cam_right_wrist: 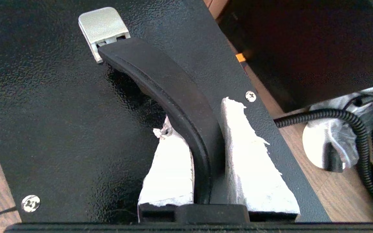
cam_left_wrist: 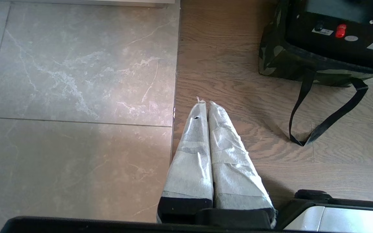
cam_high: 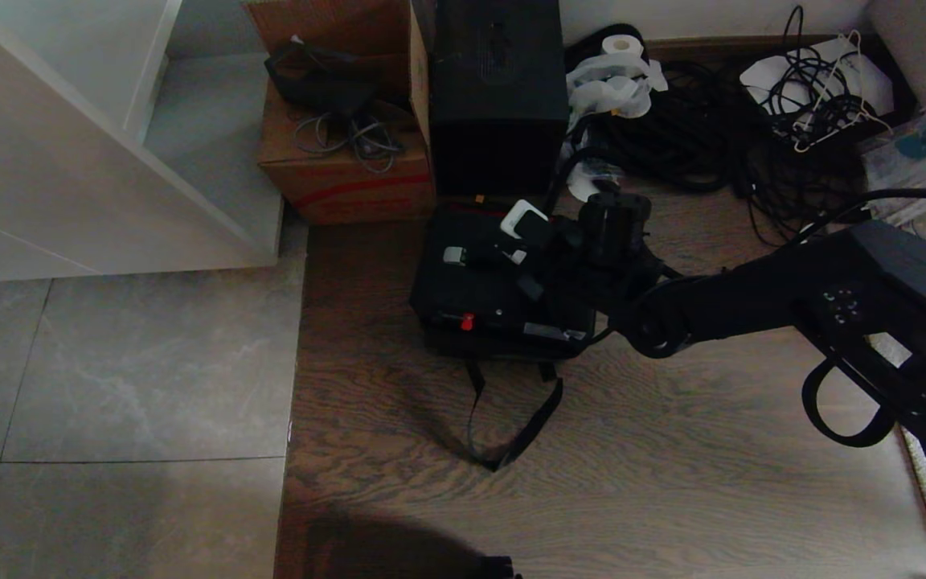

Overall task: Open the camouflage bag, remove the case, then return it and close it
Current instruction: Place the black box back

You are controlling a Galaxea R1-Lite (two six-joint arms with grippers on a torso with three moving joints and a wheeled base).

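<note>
From my remote seat I saw the wood-grain plank floor (cam_high: 399, 498) meeting grey marbled tiles (cam_high: 125, 378) on the robot's left. Against the wall stood a brown cardboard box (cam_high: 342, 181) with grey cables on it, and just beside it a taller, bulky black box (cam_high: 497, 96). In front of that box sat the soft green-camouflage fabric bag (cam_left_wrist: 275, 58), its black strap handle (cam_high: 511, 426) looped loose on the planks. The flat black rectangular case (cam_high: 483, 293) sat in the bag's mouth, showing well above the fabric. Its top was pebbled black metal with silver screws, a curved black carry handle (cam_right_wrist: 173, 97) on a silver bracket (cam_right_wrist: 104, 29), and a small red knob (cam_high: 467, 322) on the near edge. Small pale labels sat beside that knob, but I could not read their writing.

My right gripper (cam_right_wrist: 202, 129) reached in from the right, its white-wrapped fingers (cam_right_wrist: 251, 161) clamped either side of the carry handle. My left gripper (cam_left_wrist: 205, 103) hung over the floor seam, well apart from the bag, white-wrapped fingers pressed together on nothing.
</note>
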